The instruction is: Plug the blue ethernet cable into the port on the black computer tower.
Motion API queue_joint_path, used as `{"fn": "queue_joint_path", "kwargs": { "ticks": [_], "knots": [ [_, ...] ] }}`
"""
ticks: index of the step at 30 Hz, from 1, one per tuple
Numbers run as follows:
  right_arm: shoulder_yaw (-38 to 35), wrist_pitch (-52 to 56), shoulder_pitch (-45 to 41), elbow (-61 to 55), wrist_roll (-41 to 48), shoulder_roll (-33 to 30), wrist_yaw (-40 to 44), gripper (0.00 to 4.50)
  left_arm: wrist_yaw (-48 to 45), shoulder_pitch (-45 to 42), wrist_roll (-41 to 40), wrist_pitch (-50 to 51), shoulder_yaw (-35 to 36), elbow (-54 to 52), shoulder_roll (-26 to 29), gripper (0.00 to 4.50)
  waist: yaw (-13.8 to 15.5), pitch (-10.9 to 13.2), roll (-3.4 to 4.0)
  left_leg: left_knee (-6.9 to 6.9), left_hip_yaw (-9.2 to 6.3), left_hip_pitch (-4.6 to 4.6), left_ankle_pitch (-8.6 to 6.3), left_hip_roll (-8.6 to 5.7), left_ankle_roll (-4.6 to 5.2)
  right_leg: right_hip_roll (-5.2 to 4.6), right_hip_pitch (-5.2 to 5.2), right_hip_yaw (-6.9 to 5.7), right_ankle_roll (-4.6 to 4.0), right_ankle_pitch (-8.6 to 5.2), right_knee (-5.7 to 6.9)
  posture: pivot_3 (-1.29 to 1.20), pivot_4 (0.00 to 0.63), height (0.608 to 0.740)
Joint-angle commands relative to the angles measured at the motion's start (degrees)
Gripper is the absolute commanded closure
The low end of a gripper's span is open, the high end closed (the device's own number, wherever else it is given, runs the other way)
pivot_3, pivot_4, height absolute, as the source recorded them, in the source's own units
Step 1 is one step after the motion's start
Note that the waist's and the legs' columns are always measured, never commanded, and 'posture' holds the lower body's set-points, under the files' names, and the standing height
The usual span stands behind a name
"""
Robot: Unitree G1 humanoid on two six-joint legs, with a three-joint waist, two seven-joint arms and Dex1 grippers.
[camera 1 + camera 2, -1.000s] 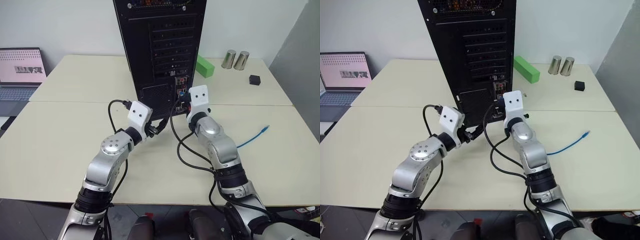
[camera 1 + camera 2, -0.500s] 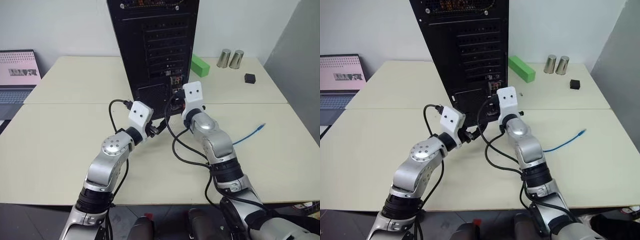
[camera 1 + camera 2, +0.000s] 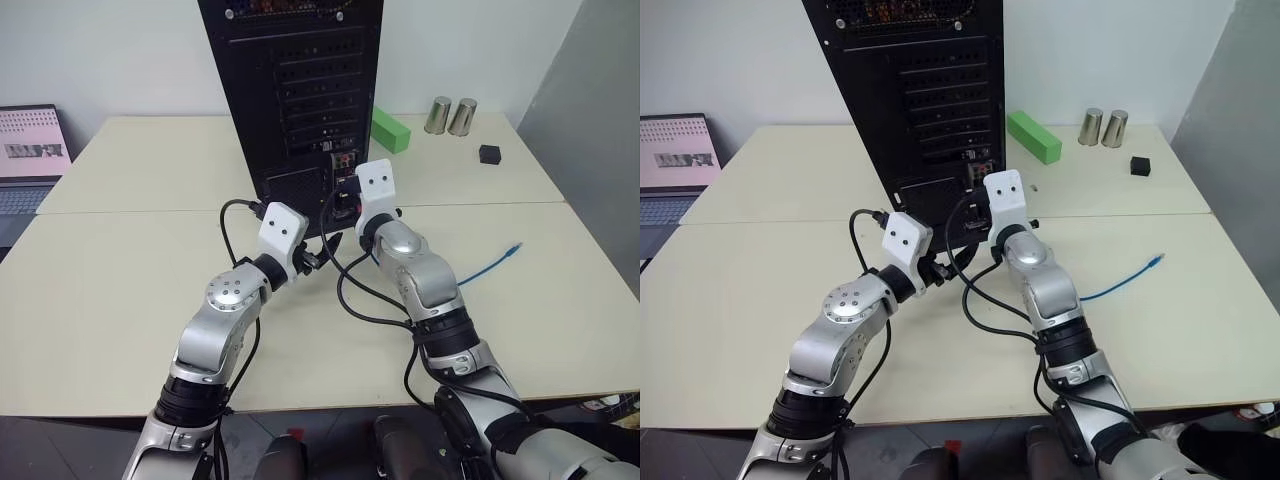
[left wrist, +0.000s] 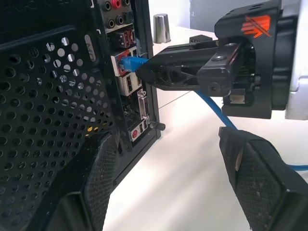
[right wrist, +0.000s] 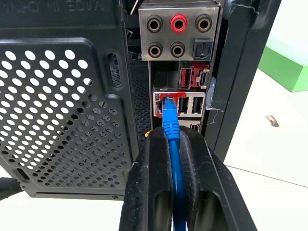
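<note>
A laptop [image 3: 25, 150] sits at the far left of the surface [image 3: 130, 280]; a green block [image 3: 390, 130], two metal cups [image 3: 449, 116] and a small black cube [image 3: 489, 154] lie upper right. The black computer tower [image 3: 290, 90] stands at top centre. The right gripper [image 5: 179, 144], held level, pinches the blue ethernet cable [image 5: 172, 144], its plug at the port [image 5: 165, 102]. The left gripper [image 4: 168, 178] hovers spread beside it. The head views show the cable's free end [image 3: 513, 246] lying at right.

Perforated black metal tower [image 5: 62, 96]
</note>
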Motion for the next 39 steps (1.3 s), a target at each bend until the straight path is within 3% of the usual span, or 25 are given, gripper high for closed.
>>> {"fn": "queue_joint_path", "kwargs": {
  "ticks": [1,39],
  "knots": [
    [-2.1,-2.7,-5.0,-0.5,0.2,0.4,-0.4,4.5,-0.3,-0.2,0.5,-1.4,0.2,-2.2,-0.4,1.0,0.0,0.0,0.0,0.0,0.0,0.0,0.0,0.0,0.0,0.0,0.0,0.0,0.0,0.01,0.0,0.0,0.15,0.74],
    [-4.2,-1.4,-11.8,2.1,3.1,0.4,3.1,4.5,-1.2,0.0,1.7,-2.2,-0.1,-2.2,-1.2,1.0,-1.1,0.0,0.02,-0.04,0.23,-0.07,0.1,0.16,0.16,0.2,-0.31,0.13,-0.16,0.28,0.09,0.0,0.15,0.74]
  ]
}}
